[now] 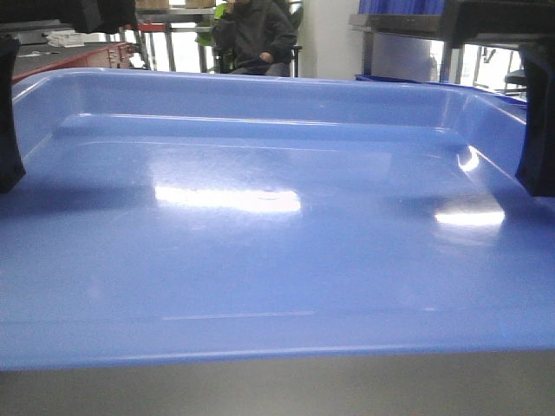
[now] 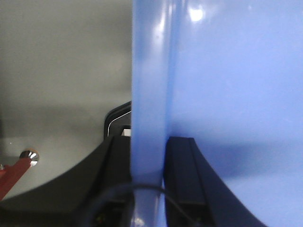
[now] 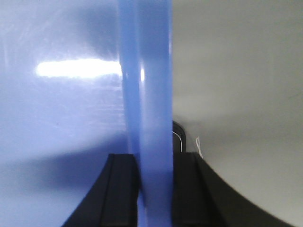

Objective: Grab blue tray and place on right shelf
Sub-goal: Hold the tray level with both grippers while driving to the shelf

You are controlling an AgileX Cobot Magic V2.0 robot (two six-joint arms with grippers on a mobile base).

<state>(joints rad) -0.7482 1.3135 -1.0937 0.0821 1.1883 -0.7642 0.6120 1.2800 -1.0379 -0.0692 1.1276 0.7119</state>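
Note:
The blue tray [image 1: 260, 217] is glossy light blue and fills most of the front view, its floor facing up. My left gripper [image 1: 7, 113] is shut on its left rim, and my right gripper [image 1: 538, 130] is shut on its right rim. In the left wrist view the black fingers [image 2: 182, 165] clamp the tray's rim [image 2: 149, 94] from both sides. In the right wrist view the fingers [image 3: 120, 184] do the same on the other rim [image 3: 147, 94]. A stainless steel rack [image 1: 395, 43] stands at the back right, beyond the tray; I cannot tell whether it is the right shelf.
A plain grey surface [image 1: 277, 390] shows below the tray's near rim and beside it in both wrist views [image 2: 61, 71] [image 3: 236, 71]. A darker blue bin edge [image 1: 416, 81] peeks over the far rim. A seated person [image 1: 256, 35] and a red bench [image 1: 78, 56] are behind.

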